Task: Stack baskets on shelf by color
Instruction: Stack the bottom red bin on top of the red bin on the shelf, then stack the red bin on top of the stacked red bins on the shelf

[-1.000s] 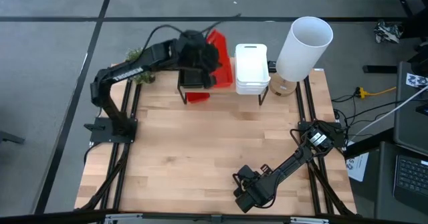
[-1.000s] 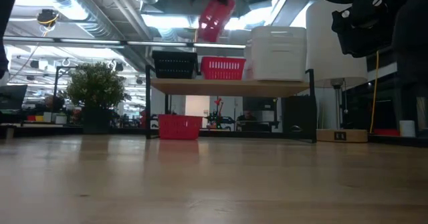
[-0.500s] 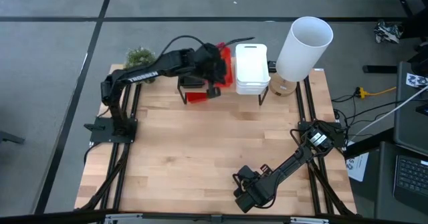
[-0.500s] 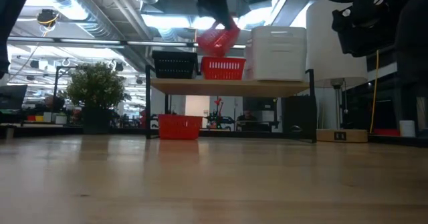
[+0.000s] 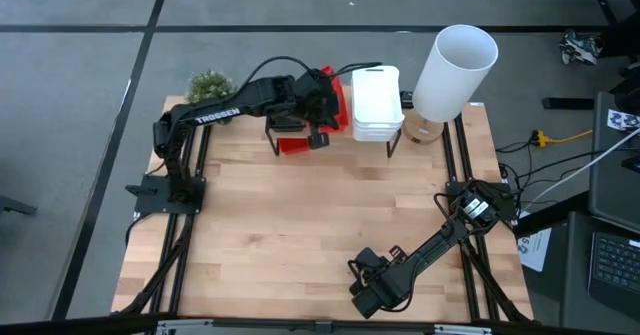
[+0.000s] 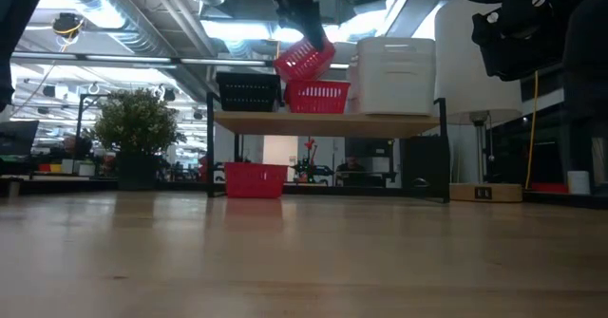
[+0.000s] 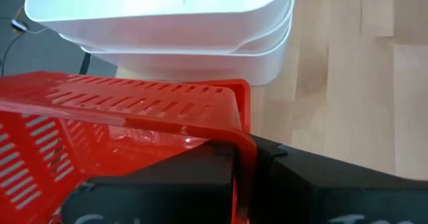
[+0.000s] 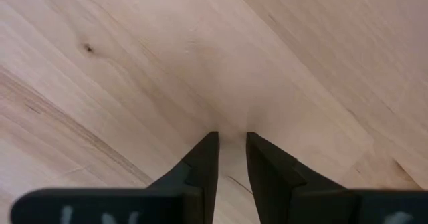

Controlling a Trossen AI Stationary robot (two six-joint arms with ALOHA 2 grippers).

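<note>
Left gripper point(image 5: 322, 100) over the shelf point(image 6: 328, 121) at the far side of the table point(image 5: 330, 225), clamped on the rim of a red basket point(image 6: 304, 59). Basket held tilted in the air, just above a second red basket point(image 6: 316, 97) sitting mid-shelf; touching or apart, cannot tell. In the left wrist view, held red basket's point(image 7: 127, 127) mesh wall and rim across the dark fingers point(image 7: 294, 184), with the white stack point(image 7: 174, 30) just beyond it.

White baskets point(image 6: 394, 75) stacked at the right end of the shelf, seen from above as a rounded white block point(image 5: 376, 102). Black basket point(image 6: 248, 91) at the left end of the shelf top. Third red basket point(image 6: 254, 179) on the table under the shelf, toward the left, partly showing from above point(image 5: 293, 145) below the arm.

Tall white cylinder point(image 5: 455, 71) to the right of the shelf. Small plant point(image 5: 208, 84) at the far left corner.

Right gripper point(image 5: 372, 293) waiting at the near edge, right of centre, pointed down at bare wood point(image 8: 134, 70); fingers point(image 8: 200, 164) set narrowly apart, nothing between them.
</note>
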